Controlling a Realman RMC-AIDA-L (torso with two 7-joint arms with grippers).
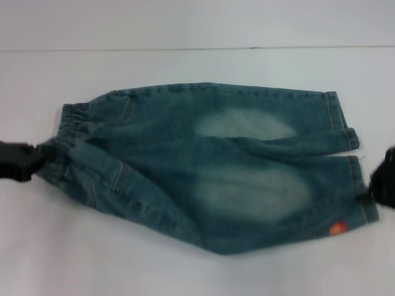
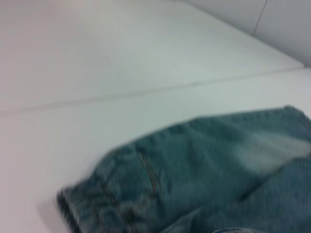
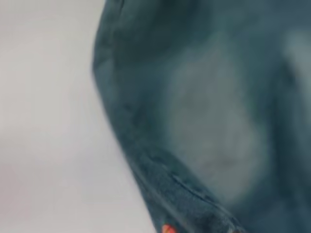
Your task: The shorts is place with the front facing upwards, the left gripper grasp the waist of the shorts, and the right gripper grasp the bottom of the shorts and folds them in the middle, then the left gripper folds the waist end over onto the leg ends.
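Blue denim shorts (image 1: pixel 216 160) lie front up across the white table, with the elastic waist (image 1: pixel 71 117) to the left and the leg hems (image 1: pixel 342 123) to the right. An orange patch (image 1: pixel 337 229) marks the near leg. My left gripper (image 1: pixel 24 160), a black shape at the left edge, is shut on the near end of the waist, and the cloth bunches toward it. At the right edge my right gripper (image 1: pixel 384 177) is shut on the near leg's hem (image 1: pixel 364 197). The left wrist view shows the waist (image 2: pixel 82 204), and the right wrist view shows the near leg (image 3: pixel 204 121) close up.
White table (image 1: pixel 197 271) surrounds the shorts on all sides. A seam line (image 1: pixel 185 49) runs across the far side of the table, with more white table beyond it.
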